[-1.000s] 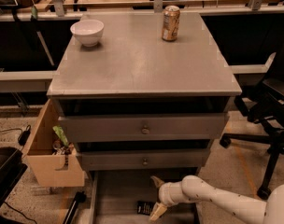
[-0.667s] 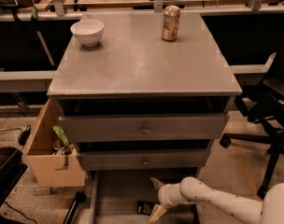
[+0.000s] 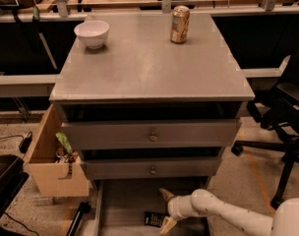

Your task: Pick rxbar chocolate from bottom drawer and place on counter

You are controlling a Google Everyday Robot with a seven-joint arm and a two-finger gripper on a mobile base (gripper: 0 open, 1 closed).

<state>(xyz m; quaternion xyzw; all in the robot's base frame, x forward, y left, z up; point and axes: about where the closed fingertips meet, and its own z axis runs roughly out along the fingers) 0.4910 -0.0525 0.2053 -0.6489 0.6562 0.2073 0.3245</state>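
Your gripper [image 3: 165, 210] is down inside the bottom drawer [image 3: 124, 200], jaws spread wide with nothing between them yet. Watch the lower finger [image 3: 167, 225]. It sits right at the end of the rxbar chocolate [image 3: 153, 219], and if you close from here I reckon it shoves the flat bar along the drawer floor rather than pinching it. It could also catch only a corner and drop the bar on the lift.

A step further back, the drawer fronts [image 3: 189, 167] with their round knobs hang just above your arm. Pull straight up and the arm could knock the lower one.

Further off, the counter [image 3: 149, 77] carries a soda can [image 3: 179, 24] and a white bowl [image 3: 92, 33] along its far edge, so an overlong reach on the put-down could tip the can.

Now the lie of it. The bar rests flat on the drawer floor toward the pulled-out end, just left of the gripper. Its end is touching or almost touching the lower fingertip, I can't tell which. It's clear of the upper finger and not centred between the jaws.
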